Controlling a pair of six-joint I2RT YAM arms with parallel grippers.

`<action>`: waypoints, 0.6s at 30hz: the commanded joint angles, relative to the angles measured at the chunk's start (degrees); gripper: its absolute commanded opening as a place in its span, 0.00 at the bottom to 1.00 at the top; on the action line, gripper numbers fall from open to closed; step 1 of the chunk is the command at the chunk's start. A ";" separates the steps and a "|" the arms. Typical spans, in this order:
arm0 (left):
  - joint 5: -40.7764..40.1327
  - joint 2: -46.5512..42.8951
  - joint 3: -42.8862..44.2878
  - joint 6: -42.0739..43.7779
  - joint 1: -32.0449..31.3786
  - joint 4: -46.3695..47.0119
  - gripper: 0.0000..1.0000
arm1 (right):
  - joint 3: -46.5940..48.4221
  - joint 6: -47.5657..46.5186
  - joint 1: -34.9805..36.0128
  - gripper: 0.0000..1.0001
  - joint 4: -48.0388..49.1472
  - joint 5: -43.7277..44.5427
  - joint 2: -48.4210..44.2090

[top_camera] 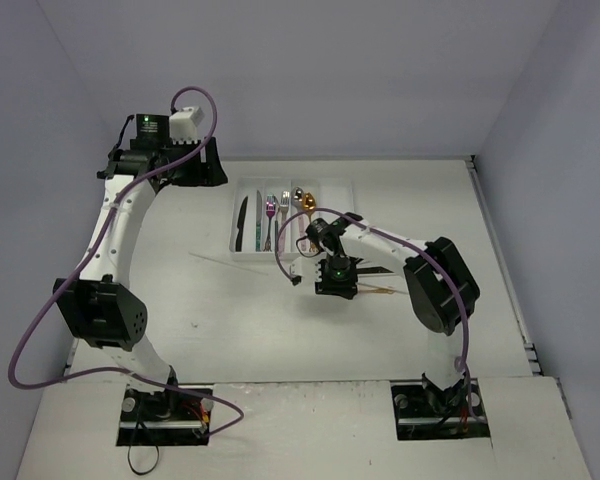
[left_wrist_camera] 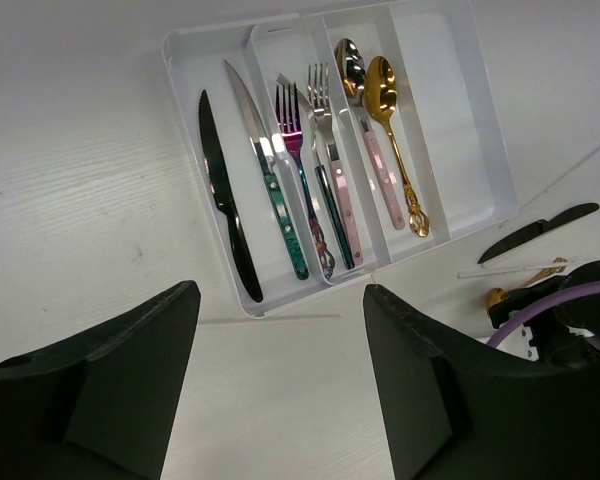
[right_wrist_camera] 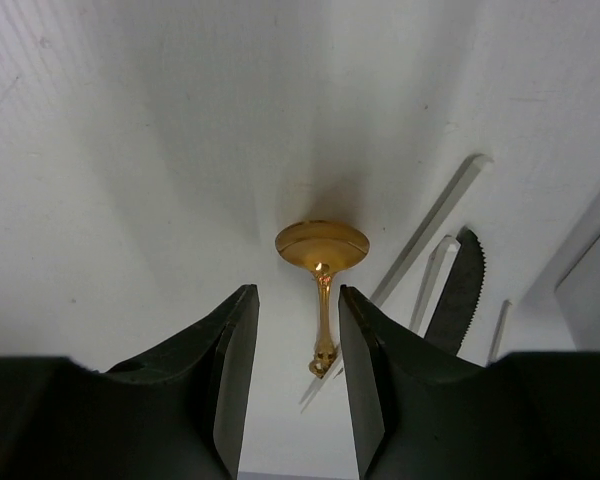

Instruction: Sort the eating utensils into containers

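Straddling one gold spoon (right_wrist_camera: 322, 245) with the right hand (right_wrist_camera: 298, 295).

Lying flat on the surface (right_wrist_camera: 130, 150) near the white tray (left_wrist_camera: 445, 110), the spoon has its handle between the partly open jaws, which are not yet clamped on it. The left hand (left_wrist_camera: 280, 297) hangs wide open, holding nothing. Its camera shows the tray's contents: two knives (left_wrist_camera: 220, 190), two spoons (left_wrist_camera: 390, 120), and forks (left_wrist_camera: 320, 110) too overlapped to count. Loose outside are one black knife (left_wrist_camera: 540, 232) and four chopsticks (left_wrist_camera: 510, 270). Only the right wrist view shows that knife's serrated edge.
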 commanded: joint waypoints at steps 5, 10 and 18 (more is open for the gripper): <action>1.45 -1.49 2.45 -0.15 -0.19 2.47 0.64 | 0.14 1.73 -1.04 0.34 -3.48 3.16 1.30; 1.80 -0.81 3.06 -0.88 -0.19 2.61 0.64 | -2.34 0.81 -2.43 0.34 -2.29 3.32 0.05; 1.62 -0.93 2.29 -1.12 -0.19 2.64 0.64 | -6.62 -0.79 -3.88 0.36 0.50 5.48 -0.83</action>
